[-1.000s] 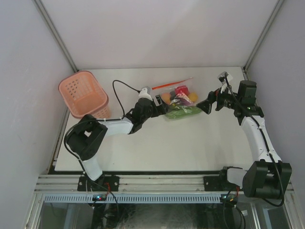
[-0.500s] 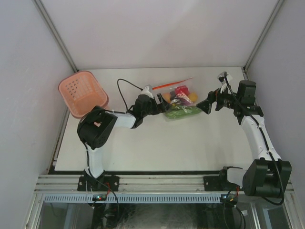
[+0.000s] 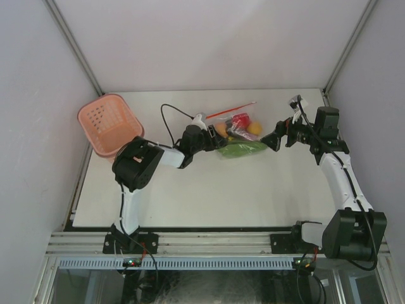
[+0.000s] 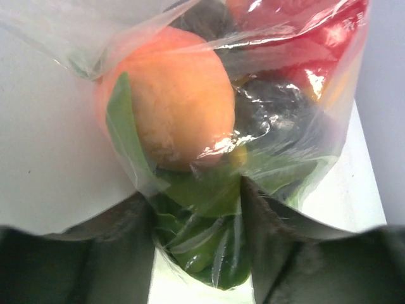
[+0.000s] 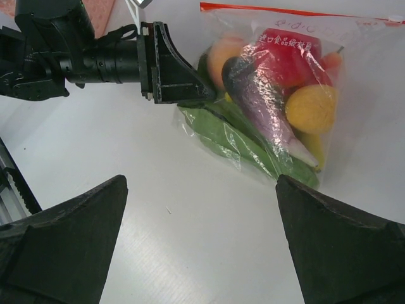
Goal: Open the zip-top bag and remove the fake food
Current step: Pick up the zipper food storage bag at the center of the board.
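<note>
The zip-top bag [image 3: 237, 133] lies at the middle back of the table, its red-orange zipper strip [image 3: 229, 111] on the far edge. The strip also shows in the right wrist view [image 5: 297, 11]. Inside is the fake food: an orange round piece [image 4: 177, 95], a red piece [image 5: 285, 54], a purple eggplant [image 5: 259, 101], a yellow piece [image 5: 310, 107] and green leafy pieces [image 5: 240, 136]. My left gripper [image 3: 212, 140] is closing on the bag's near left corner, with plastic and green leaf between its fingers [image 4: 197, 234]. My right gripper [image 3: 273, 140] is wide open and empty, just right of the bag [image 5: 202, 240].
A pink perforated basket [image 3: 111, 123] stands at the back left of the table. The left arm's black cable [image 3: 166, 114] loops over the table behind the left gripper. Walls close the table at the back and both sides.
The left arm's elbow has swung right toward the bag and its wrist has turned. The bag's contents have shifted a little. The right arm has not moved.
</note>
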